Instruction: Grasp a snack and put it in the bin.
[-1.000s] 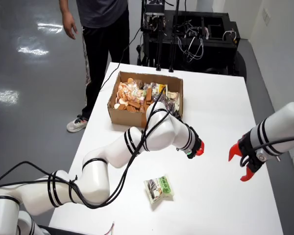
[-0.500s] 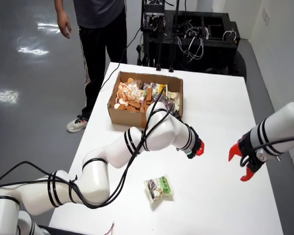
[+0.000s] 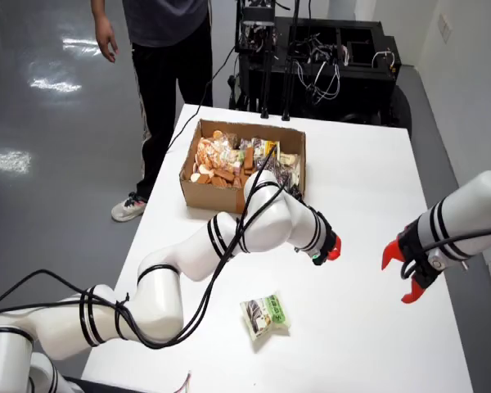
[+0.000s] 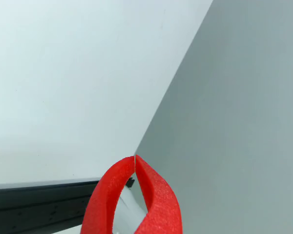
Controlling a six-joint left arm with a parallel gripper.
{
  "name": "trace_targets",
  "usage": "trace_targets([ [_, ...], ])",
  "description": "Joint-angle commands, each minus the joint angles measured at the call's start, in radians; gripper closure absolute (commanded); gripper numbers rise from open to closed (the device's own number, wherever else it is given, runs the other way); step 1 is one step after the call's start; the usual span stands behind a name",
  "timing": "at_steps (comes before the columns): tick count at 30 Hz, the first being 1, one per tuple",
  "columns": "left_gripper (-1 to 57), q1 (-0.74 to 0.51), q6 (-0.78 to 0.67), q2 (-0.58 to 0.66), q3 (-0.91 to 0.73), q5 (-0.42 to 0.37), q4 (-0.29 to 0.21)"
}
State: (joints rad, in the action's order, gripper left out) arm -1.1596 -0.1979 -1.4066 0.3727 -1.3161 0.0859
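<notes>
- In the overhead view the working arm's tool [image 3: 331, 248] showed only a red tip past the wrist — whether its jaws were parted could not be told there.
- The snack packet's [image 3: 266, 315] print was too small to read.
- The person [image 3: 159, 49] beside the worktop [image 3: 368, 172] was cut off above the chest by the top edge.
- The items in the cardboard box [image 3: 203, 190] lay heaped — though some single pieces could be told apart.
- The red tool [image 4: 135, 195] in the gripper-mounted view was cut off by the bottom edge.

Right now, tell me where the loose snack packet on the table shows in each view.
View from above: the snack packet lies lower centre on the white table, apart from the cardboard box.
View that rides on the gripper: not in it.
Shared landmark: the table's edge against the grey floor.
</notes>
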Motion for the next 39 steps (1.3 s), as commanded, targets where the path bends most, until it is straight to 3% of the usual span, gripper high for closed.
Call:
trace_targets([
  [1, 56.3, 0.0, 0.0, 0.0, 0.0, 0.0, 0.0],
  [15, 56.5, 0.011, 0.019, 0.0, 0.0, -0.001, 0.0],
  [31, 55.6, 0.037, -0.492, 0.008, -0.021, -0.008, 0.009],
  [39, 48.2, 0.053, -0.696, 0.149, -0.314, -0.013, 0.01],
])
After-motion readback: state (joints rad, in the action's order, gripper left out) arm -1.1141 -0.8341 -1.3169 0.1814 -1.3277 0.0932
